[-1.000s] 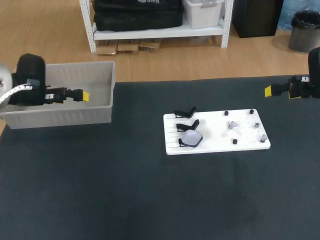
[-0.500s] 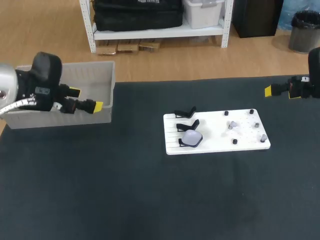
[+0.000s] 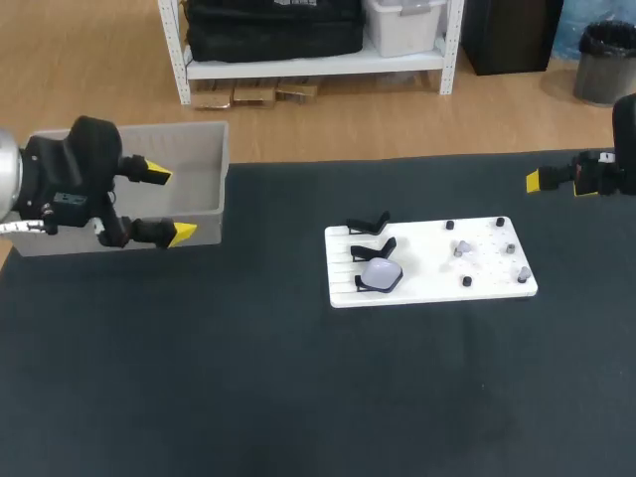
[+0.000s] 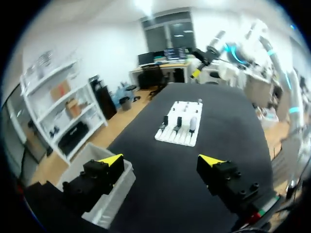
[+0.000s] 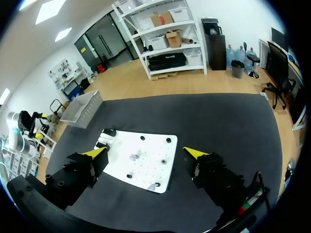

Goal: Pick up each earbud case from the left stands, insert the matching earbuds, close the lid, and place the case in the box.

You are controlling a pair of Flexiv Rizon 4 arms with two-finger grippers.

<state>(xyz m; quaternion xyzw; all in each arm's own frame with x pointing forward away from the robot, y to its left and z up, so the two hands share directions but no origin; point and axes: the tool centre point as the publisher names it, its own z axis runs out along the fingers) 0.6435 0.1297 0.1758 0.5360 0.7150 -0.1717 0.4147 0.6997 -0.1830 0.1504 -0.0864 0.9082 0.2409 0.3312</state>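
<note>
Left tool: left tool (image 3: pixel 169 204) is wide open and empty. It sits at the near wall of the box, fingers pointing toward the worktop's middle. In its own wrist view (image 4: pixel 161 159) the board lies straight ahead.
Right tool: right tool (image 5: pixel 146 152) is also spread wide and holding nothing. It is parked near the worktop's right edge, well apart from the board, and looks down over the board's peg side.
Box: grey box (image 3: pixel 149 127) is at the worktop's far-left corner, with its open top within the left arm's reach for drop-offs. I can't tell what is inside.
Board: white board (image 3: pixel 429 298) lies flat, right of the worktop's middle and between the two arms, so either arm can reach it.
Stands: three black stands (image 3: pixel 368 225) run along the board's left end. The two farther ones are bare.
Case: earbud case (image 3: pixel 381 270) is pale and rests in the nearest stand. It is propped up off the board, likely so fingers can get around it. The lid state is too small to tell.
Earbuds: small bits (image 3: pixel 462 245) sit among dark pegs on the board's right part. I can't separate buds from pegs.
Step (judgement): one case is left to fetch, and neither arm is on it yet.
Next (judgement): the left tool must cross to the stand and close on the case's sides without knocking the stand.
Risk (judgement): the case is smooth and rounded, so it may slip or tip out.
</note>
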